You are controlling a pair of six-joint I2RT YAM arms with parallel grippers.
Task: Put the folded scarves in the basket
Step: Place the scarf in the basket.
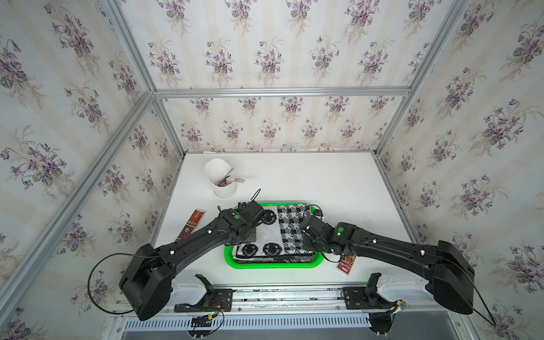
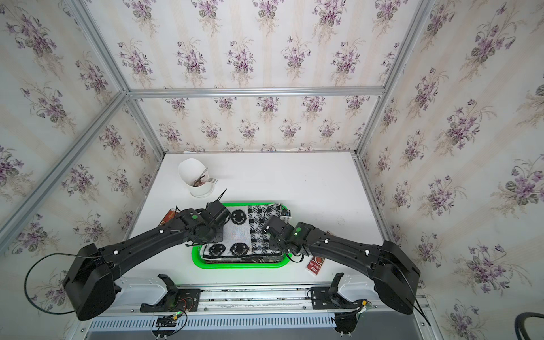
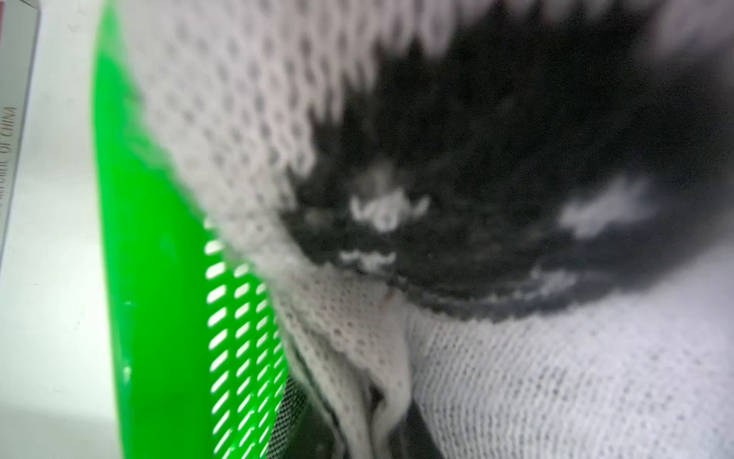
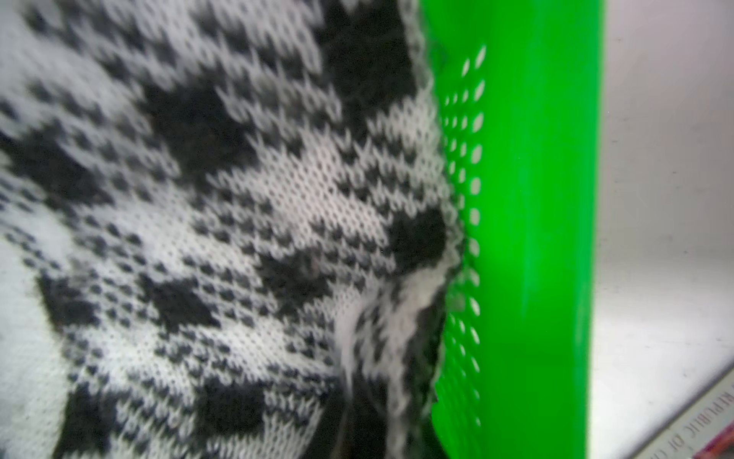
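Left gripper 1 | right gripper 1 | scarf 1 | basket 1

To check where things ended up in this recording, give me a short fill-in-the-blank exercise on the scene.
1. The folded black-and-white knitted ____ lies inside the shallow bright green perforated plastic basket.
2. A metal ____ sticks out of the white paper cup standing behind the basket.
3. The small packet on the white table beside the basket's near corner is mainly ____ in colour.
Missing words: scarf; fork; red.
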